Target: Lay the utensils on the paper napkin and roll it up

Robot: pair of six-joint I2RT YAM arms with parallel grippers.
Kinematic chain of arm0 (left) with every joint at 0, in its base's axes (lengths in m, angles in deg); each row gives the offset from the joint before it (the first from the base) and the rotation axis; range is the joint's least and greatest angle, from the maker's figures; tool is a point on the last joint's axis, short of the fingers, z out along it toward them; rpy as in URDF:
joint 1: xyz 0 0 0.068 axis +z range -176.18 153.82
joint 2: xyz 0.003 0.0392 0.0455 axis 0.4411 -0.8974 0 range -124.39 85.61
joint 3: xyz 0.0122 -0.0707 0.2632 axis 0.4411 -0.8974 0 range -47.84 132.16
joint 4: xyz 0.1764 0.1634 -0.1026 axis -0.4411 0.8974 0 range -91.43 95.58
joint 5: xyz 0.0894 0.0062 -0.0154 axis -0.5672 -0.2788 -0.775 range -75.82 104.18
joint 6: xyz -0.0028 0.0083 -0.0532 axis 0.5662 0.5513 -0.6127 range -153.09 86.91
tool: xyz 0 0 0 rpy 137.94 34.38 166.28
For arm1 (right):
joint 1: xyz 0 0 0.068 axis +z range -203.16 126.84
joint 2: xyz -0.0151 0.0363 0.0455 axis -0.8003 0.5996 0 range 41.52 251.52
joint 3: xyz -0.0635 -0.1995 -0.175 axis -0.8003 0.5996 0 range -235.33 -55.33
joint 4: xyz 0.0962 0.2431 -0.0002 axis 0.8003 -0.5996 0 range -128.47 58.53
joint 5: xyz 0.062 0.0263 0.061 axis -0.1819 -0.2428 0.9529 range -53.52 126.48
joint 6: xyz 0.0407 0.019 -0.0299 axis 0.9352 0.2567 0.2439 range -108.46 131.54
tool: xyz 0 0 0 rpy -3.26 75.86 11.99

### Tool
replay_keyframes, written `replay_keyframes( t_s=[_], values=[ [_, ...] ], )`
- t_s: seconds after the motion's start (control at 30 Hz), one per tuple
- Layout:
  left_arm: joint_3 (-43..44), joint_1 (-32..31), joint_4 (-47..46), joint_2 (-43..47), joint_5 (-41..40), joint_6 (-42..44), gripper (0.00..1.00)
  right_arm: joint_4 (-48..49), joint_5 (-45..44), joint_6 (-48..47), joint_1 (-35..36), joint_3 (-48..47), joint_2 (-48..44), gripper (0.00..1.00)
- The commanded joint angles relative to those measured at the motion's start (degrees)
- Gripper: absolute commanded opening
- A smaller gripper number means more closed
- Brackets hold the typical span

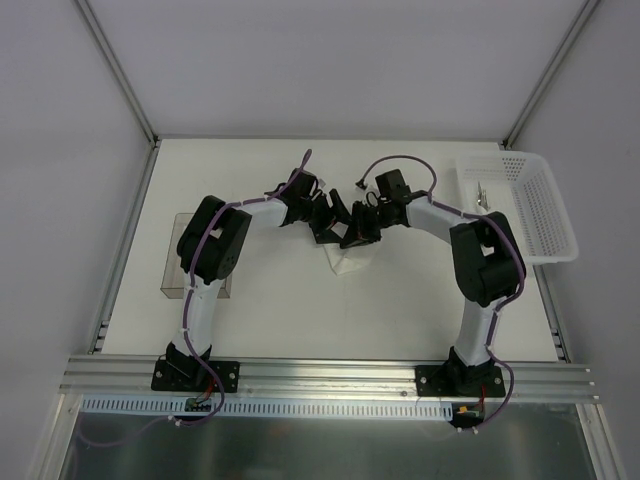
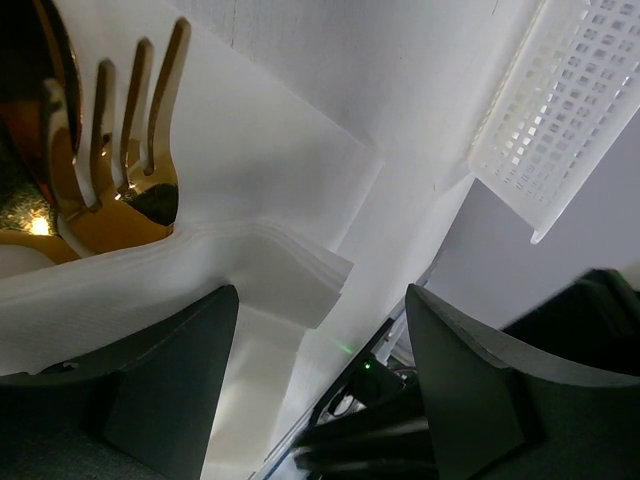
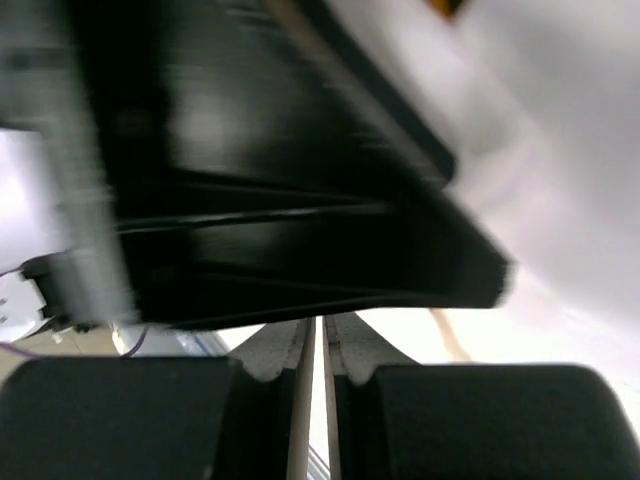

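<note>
A: Status, left gripper [image 2: 320,295]?
B: Spread wide, nothing pinched. Parked just beside folded edge of paper napkin [image 2: 260,160], prob. lining up next roll.
A: Location, fork [image 2: 115,205]?
B: Mid-table, tucked under the fold w/ tines poking out.
A: And right gripper [image 3: 320,350]?
B: Pressed together, moving above the table. Can't tell if pinching paper, too blurred.

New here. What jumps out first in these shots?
The left gripper and right gripper meet nose to nose at centre over the paper napkin. In the left wrist view a gold fork pokes out of the folded napkin, above open jaws. A white perforated basket sits far right.
</note>
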Motion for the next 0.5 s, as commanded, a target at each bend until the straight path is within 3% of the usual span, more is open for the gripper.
replay_keyframes(
  t_s=[0.0,0.47],
  values=[
    [-1.14,-0.32,8.57,-4.08,-4.13,1.9,0.71,-0.84,-3.62,-1.24,-0.3,1.58,1.62,0.09],
    [-1.75,-0.23,8.66,1.27,-6.32,6.11,0.72,-5.93,-7.23,1.75,-3.81,1.58,7.6,0.08]
  ],
)
